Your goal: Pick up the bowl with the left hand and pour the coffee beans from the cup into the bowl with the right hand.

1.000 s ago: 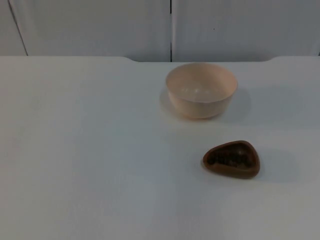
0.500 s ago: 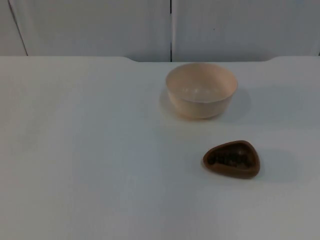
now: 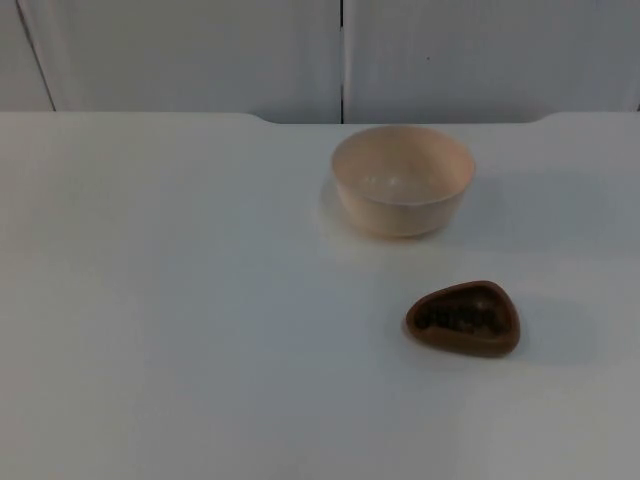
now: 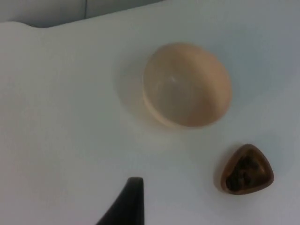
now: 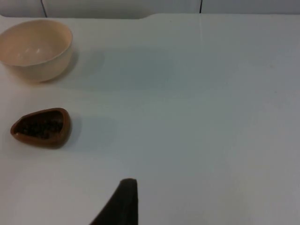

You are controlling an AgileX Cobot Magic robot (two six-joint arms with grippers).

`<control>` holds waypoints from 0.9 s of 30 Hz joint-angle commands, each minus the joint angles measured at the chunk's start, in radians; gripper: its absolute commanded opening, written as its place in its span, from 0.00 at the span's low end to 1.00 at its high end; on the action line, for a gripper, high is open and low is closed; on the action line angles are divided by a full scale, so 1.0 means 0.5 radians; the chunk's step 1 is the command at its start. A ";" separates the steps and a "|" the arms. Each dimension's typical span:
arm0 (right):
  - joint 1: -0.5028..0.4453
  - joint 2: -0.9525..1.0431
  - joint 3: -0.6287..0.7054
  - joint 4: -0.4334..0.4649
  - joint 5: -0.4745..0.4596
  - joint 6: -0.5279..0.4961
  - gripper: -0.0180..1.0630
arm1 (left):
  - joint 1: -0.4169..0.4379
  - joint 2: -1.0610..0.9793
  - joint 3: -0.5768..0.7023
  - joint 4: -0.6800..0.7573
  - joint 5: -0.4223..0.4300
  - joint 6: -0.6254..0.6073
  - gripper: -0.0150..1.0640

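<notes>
Fingers first: I couldn't tell if either gripper's were apart. The right arm waited while the left moved; the bowl sat ahead of the left fingertip, cup of beans untouched beside it.

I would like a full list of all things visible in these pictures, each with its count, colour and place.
bowl: one, pale beige, upright on the table toward the far side, right of the middle; nothing in it.
cup: one, brown, rounded-triangle shape, on the table nearer than the bowl and a little to its right, apart from it; dark coffee beans inside.
table: one, white, under both things.
partition wall: one, grey, behind the table's far edge.
left hand: one black fingertip above bare table, away from the bowl.
right hand: one black fingertip above bare table, away from the cup.
</notes>
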State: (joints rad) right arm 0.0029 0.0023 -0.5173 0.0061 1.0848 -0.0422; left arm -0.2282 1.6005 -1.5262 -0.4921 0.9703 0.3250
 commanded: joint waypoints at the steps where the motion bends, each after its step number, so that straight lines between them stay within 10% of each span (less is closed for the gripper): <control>1: -0.011 -0.005 0.004 0.000 -0.013 0.006 0.99 | -0.058 0.079 -0.088 0.037 0.050 -0.041 0.99; 27: -0.011 -0.005 0.004 -0.012 -0.013 0.010 0.99 | -0.360 0.873 -0.953 0.321 0.344 -0.433 0.99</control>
State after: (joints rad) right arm 0.0029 0.0023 -0.5173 0.0000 1.0848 -0.0420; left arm -0.4026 2.0335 -1.9921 -0.3393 1.1371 0.1186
